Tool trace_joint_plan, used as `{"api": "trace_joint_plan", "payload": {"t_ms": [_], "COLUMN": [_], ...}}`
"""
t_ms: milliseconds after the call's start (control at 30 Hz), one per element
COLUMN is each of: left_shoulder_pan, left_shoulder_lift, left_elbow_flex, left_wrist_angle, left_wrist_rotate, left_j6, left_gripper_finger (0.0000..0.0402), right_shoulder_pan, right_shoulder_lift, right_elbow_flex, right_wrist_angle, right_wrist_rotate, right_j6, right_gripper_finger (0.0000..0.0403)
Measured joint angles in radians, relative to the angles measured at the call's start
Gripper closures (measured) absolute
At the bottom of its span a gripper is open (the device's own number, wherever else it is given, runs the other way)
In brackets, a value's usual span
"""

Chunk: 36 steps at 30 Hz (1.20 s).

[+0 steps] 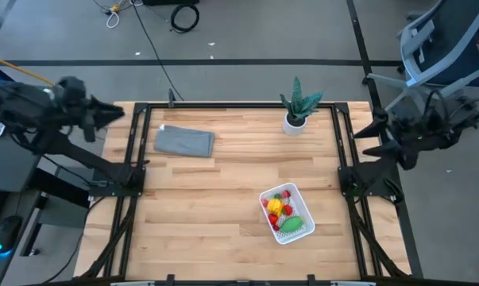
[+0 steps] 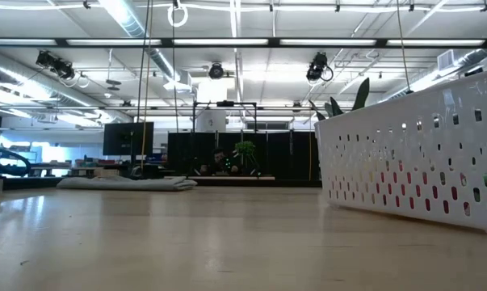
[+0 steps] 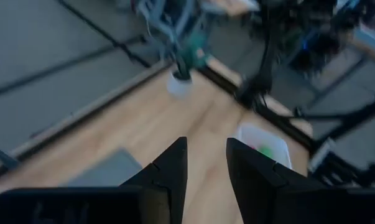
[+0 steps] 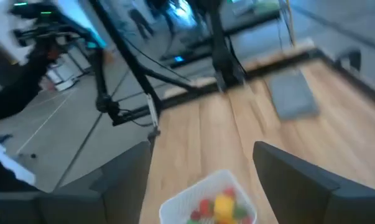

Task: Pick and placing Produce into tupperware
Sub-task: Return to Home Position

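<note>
Bin [image 1: 297, 237] sits near-right on table with produce [image 1: 277, 208] inside; likely light, stiff, thin-walled plastic, best gripped at a rim; left gripper [image 3: 206, 142] narrowly parted, right gripper [image 4: 203, 146] wide, both empty at table's sides.

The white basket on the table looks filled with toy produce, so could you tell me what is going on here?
Nothing is being handled right now. The toy produce, red, yellow and green pieces, lies in the white basket on the wooden table. The left end effector and the right end effector are both open and empty, off the table's left and right edges. A grey cloth and a potted plant sit apart near the back edge.
</note>
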Motion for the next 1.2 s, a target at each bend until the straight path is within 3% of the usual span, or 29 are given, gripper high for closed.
{"api": "trace_joint_plan", "payload": {"t_ms": [167,333,567,800,967,1067,1200], "left_shoulder_pan": [0.0,0.0,0.0,0.0,0.0,0.0,0.001], "left_shoulder_lift": [-0.139,-0.31,-0.499,-0.505,-0.463,-0.45,-0.457], "left_elbow_flex": [-0.139,-0.464,-0.962,-1.36,-1.598,-1.694,-1.762], "left_wrist_angle": [0.165,0.612,1.145,1.652,1.993,2.173,2.277], "left_wrist_rotate": [-0.068,-0.092,0.059,0.089,0.09,0.089,0.088], "left_j6": [0.14,0.407,0.466,0.447,0.402,0.424,0.444], "left_gripper_finger": [0.0279,0.0273,0.0266,0.0273,0.0275,0.027,0.0263], "right_shoulder_pan": [0.0,0.0,0.0,0.0,0.0,-0.001,-0.001], "right_shoulder_lift": [-0.044,-0.141,-0.333,-0.466,-0.526,-0.563,-0.568], "right_elbow_flex": [-0.009,-0.11,-0.435,-0.777,-0.944,-0.995,-1.052], "right_wrist_angle": [0.044,0.192,0.474,0.744,0.882,0.903,0.927], "right_wrist_rotate": [-0.022,-0.023,-0.085,-0.104,-0.072,-0.061,-0.026], "right_j6": [-0.172,-0.334,-0.327,-0.229,-0.203,-0.207,-0.211], "right_gripper_finger": [0.0108,0.0107,0.0108,0.0106,0.0105,0.0105,0.0105]}}
